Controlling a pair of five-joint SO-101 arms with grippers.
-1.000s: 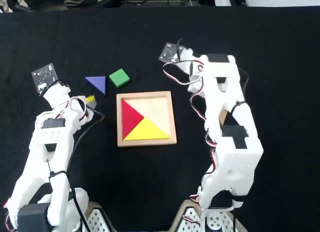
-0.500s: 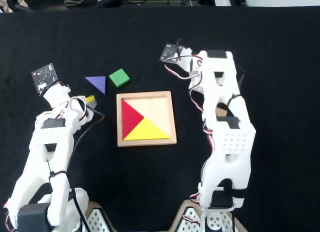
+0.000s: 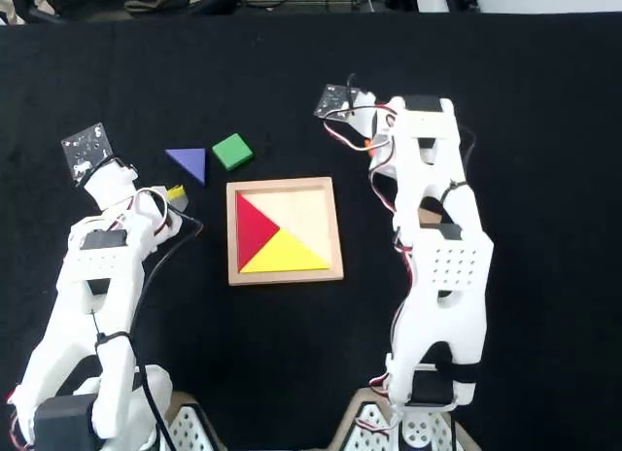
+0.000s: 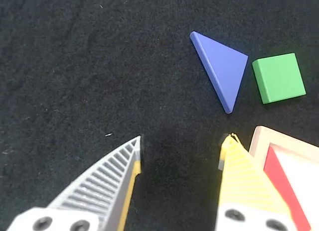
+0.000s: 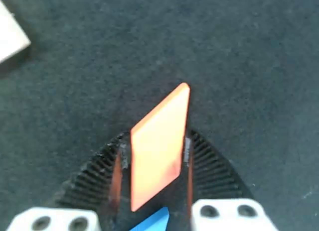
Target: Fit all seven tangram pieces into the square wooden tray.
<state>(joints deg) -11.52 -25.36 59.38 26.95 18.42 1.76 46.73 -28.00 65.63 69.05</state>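
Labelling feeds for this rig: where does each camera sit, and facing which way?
High view: fixed overhead, facing down on the wooden tray; left arm, right arm show.
Left wrist view: on the left arm, facing down past open left gripper at blue triangle, green square.
Right wrist view: on the right arm, facing the cloth; right gripper is closing on an orange piece.
High and left wrist share triangle, square, tray.
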